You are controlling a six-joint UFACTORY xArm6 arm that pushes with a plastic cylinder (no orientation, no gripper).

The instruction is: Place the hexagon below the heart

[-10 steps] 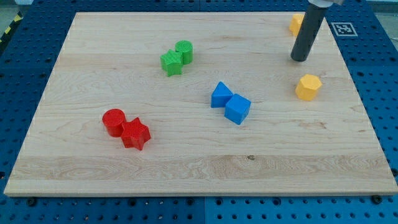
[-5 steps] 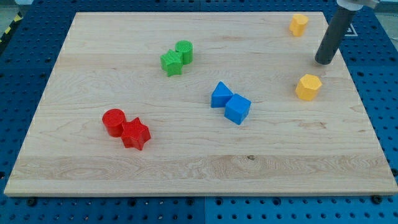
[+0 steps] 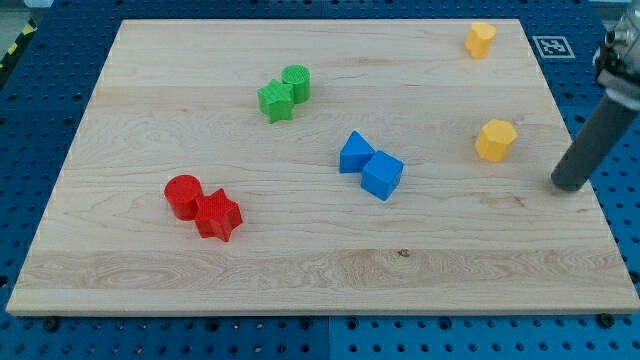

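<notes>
Clawless rod, my tip point(image 3: 568, 185) right of yellow hexagon point(image 3: 496, 139), two yellow blocks

A light wooden worktop point(image 3: 300, 270) is shown carrying eight blocks: a green cylinder point(image 3: 296, 81) touching a green star point(image 3: 275, 101); two touching blue blocks point(image 3: 355, 152) point(image 3: 382, 175); a red cylinder point(image 3: 183, 196) touching a red star point(image 3: 218, 215); a yellow hexagon point(image 3: 495, 140); a yellow block point(image 3: 480, 39) near the top right corner.

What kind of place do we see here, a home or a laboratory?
Probably a robot lab bench: a wooden board lies on a blue perforated table, with a printed marker tag beside it, small coloured blocks on it, and my tip near its right edge.
</notes>
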